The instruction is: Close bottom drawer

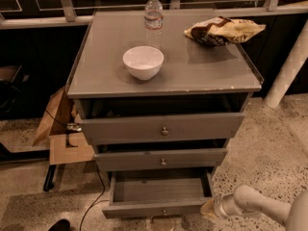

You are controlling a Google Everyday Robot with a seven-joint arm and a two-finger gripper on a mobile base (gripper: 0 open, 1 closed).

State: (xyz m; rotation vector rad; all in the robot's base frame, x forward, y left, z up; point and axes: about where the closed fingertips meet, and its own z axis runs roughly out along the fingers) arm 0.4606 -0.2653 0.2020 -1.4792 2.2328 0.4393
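Grey btm drawer [161, 191]; tan tool [208, 209] beside it

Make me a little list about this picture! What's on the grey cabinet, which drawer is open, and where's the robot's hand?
Cabinet: grey painted wooden drawer chest
On top: white round bowl, clear plastic water bottle, crumpled brown snack bag
Open drawer: bottom drawer, pulled out farthest
Robot hand: gripper, low by that drawer's right front corner; contact unclear
Still to do: push bottom drawer shut

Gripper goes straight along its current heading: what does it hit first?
Probably the right end of the bottom drawer front: the gripper sits low right of it, pointing left. Depth unclear; it could pass in front.
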